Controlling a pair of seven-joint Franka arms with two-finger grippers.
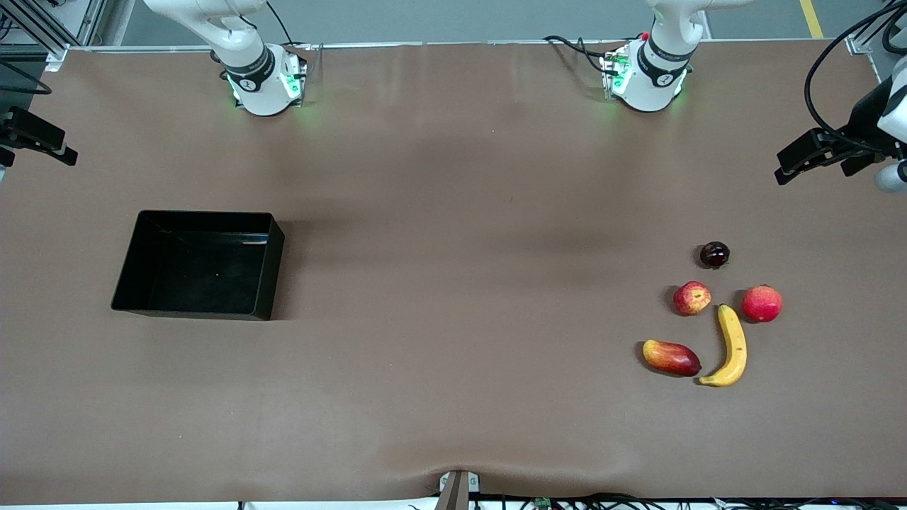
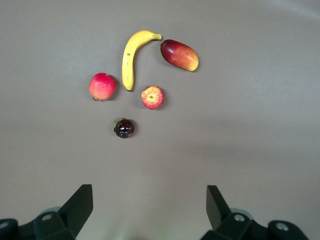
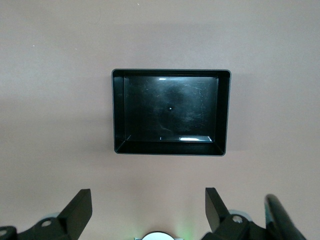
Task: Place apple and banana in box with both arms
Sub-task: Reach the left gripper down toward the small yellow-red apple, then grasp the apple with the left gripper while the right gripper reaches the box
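Observation:
The apple (image 1: 692,298), red mottled with yellow, lies toward the left arm's end of the table; it also shows in the left wrist view (image 2: 152,97). The yellow banana (image 1: 730,347) lies just nearer the front camera than the apple, and shows in the left wrist view (image 2: 131,57). The black box (image 1: 273,276) stands empty toward the right arm's end and shows in the right wrist view (image 3: 170,147). My left gripper (image 2: 149,202) is open and empty, high over bare table beside the fruits. My right gripper (image 3: 148,202) is open and empty, high over bare table beside the box. Both grippers show in the front view.
A pinkish-red round fruit (image 1: 762,303) lies beside the apple. A red-yellow mango-like fruit (image 1: 671,357) lies beside the banana's tip. A small dark fruit (image 1: 714,254) lies farther from the front camera than the apple. My black grippers show at both table ends.

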